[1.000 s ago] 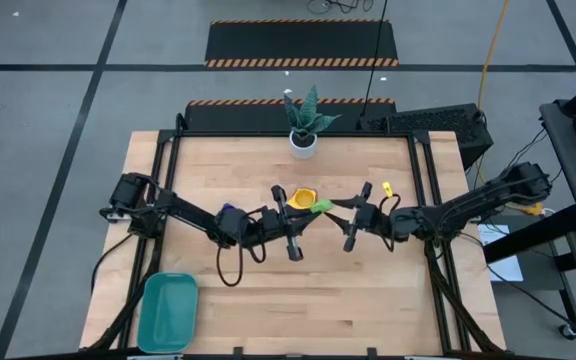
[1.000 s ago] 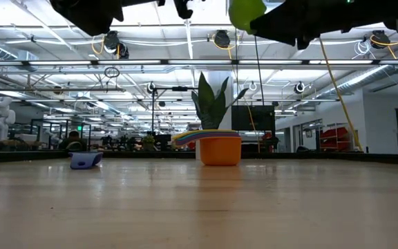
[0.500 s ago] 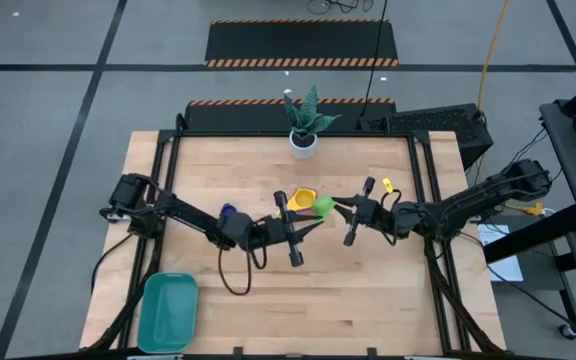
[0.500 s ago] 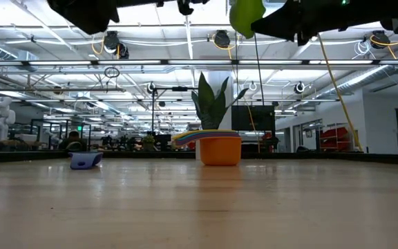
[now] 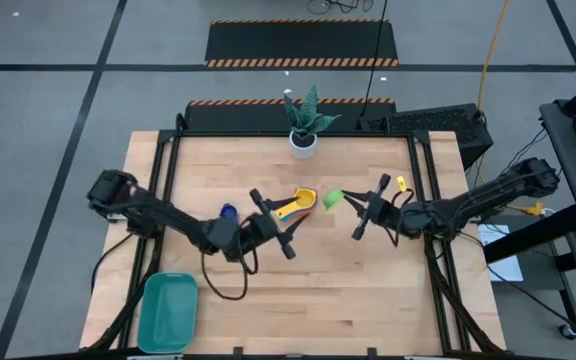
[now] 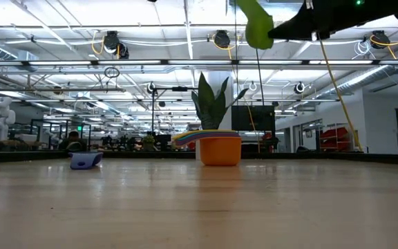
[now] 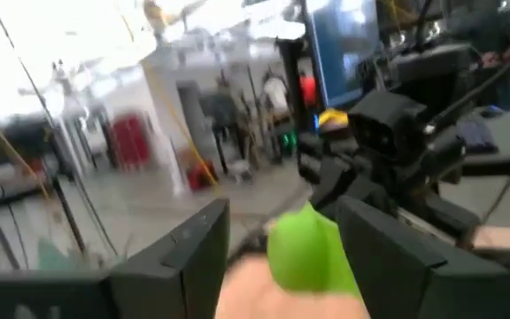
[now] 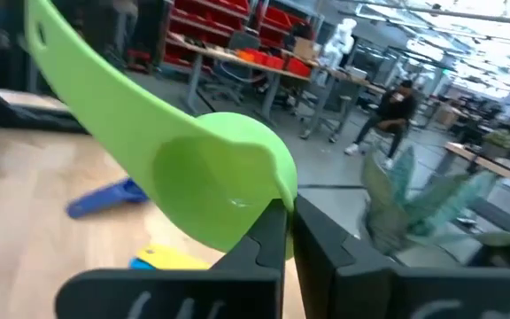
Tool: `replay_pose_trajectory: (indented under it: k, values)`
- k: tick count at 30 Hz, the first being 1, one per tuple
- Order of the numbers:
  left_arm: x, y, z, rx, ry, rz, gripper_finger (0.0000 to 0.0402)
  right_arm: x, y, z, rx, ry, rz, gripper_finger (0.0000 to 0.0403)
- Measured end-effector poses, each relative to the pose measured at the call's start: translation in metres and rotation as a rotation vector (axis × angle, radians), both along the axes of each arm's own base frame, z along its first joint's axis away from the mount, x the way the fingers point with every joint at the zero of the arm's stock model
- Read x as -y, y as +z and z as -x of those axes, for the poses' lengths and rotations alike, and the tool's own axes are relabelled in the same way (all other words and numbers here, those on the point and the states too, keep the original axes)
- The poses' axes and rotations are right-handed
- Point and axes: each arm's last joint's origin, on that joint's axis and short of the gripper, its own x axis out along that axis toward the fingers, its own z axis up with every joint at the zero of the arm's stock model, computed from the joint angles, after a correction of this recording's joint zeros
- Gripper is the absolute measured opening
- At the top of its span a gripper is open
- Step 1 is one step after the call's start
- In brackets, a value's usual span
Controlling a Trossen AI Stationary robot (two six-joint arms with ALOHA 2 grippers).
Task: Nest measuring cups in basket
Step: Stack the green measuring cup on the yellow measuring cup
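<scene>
Left of the orange cup stack (image 5: pixel 299 203) we see the basket (image 5: pixel 166 311) at the table's near corner, left gripper (image 5: pixel 271 223) fingers apart, empty. Right of it, right gripper (image 5: pixel 364 211) clamps the green cup (image 5: pixel 332 199) aloft; handoff done, next left gripper takes it back.

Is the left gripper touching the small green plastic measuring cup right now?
Apart. High view: the left gripper sits clear of the green cup, which the right gripper pinches.

You're in a robotics lab hall: ceiling light strips (image 6: pixel 150 63), red parts shelving (image 8: pixel 228 31), workbenches (image 8: pixel 282 64), hazard-striped floor mat (image 5: pixel 302 42).
</scene>
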Motion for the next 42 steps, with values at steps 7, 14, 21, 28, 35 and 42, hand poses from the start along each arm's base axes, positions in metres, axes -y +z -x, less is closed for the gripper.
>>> replay_pose_trajectory:
  k: [7,14,21,28,35,42]
  values:
    - [-0.018,0.010,0.018,-0.125,-0.088,0.255,0.0214,0.000,-0.002,0.000,-0.018,-0.021,0.008,0.0000]
    - [-0.030,0.003,0.017,-0.197,-0.233,0.403,0.0214,0.002,-0.004,0.000,-0.037,-0.049,0.018,0.0000]
    - [-0.041,-0.011,0.006,-0.249,-0.281,0.415,0.0214,0.004,-0.006,0.000,-0.061,-0.058,0.023,0.0000]
    - [-0.048,-0.013,0.000,-0.235,-0.343,0.425,0.0214,0.004,-0.008,0.000,-0.076,-0.056,0.029,0.0000]
    - [-0.050,-0.017,-0.004,-0.240,-0.338,0.409,0.0214,0.004,-0.008,0.000,-0.088,-0.028,0.036,0.0000]
    - [-0.061,-0.028,-0.014,-0.233,-0.358,0.402,0.0214,0.004,-0.011,0.000,-0.109,-0.032,0.035,0.0000]
